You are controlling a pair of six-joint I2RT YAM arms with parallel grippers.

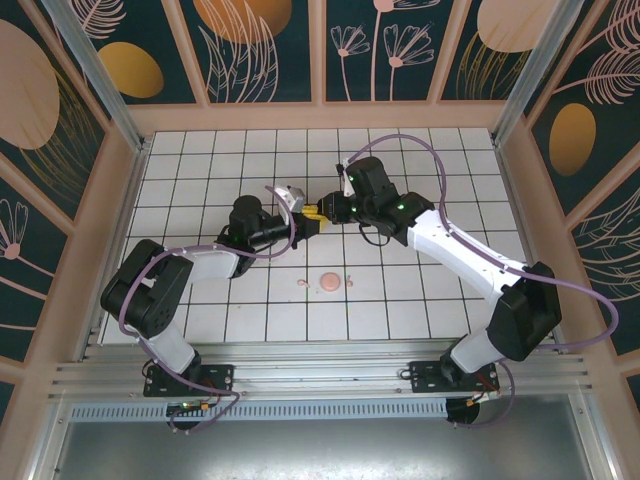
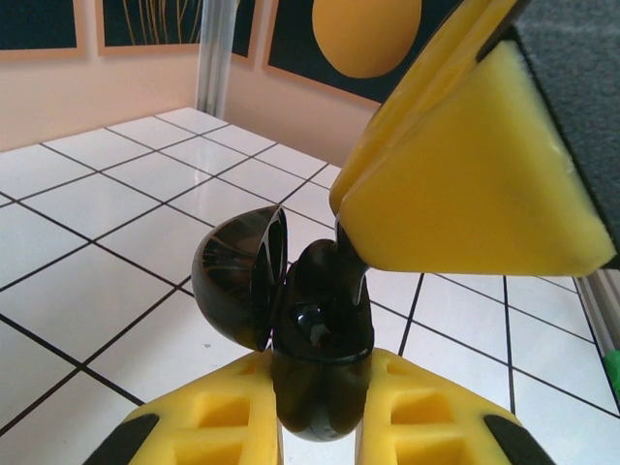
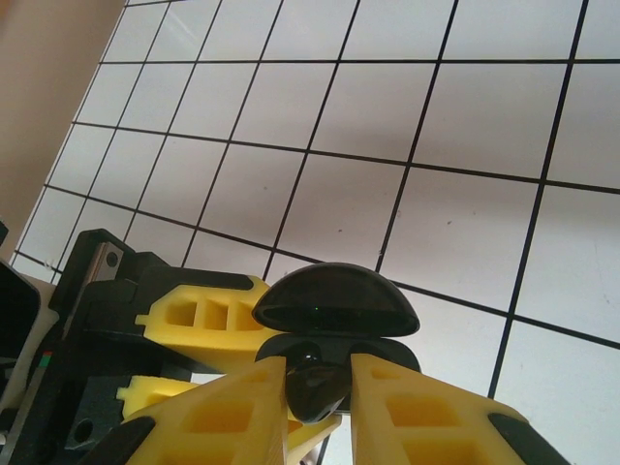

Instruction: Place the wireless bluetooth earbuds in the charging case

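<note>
The main risk we see is the earbud [image 3: 310, 386] going in crooked. The right claw [image 3: 318, 399] pinches it between its yellow tips, and those tips crowd the mouth of the case [image 2: 325, 325], so we cannot tell whether the stem lines up with its socket. A push at the wrong angle could jam it or pop it out sideways. Because both arms meet in the air above the table [image 1: 200, 160], a dropped bud would fall to the tiles and might roll. The left claw [image 2: 325, 418] is clenched on the lower half of the case, a rounded, glossy shell. Hard downward pressure could twist it in that grip or squeeze it out. The lid [image 2: 237, 281] stands open just beside the incoming tips, and a bump there could swing it shut on the bud. As for position, the earbud sits right between the right claw's tips with its lower end at or just inside the case opening, and the case sits upright between the left claw's tips directly below it. A pink case [image 1: 328, 283] lies on the table, nearer the arm bases and well apart from both claws.
</note>
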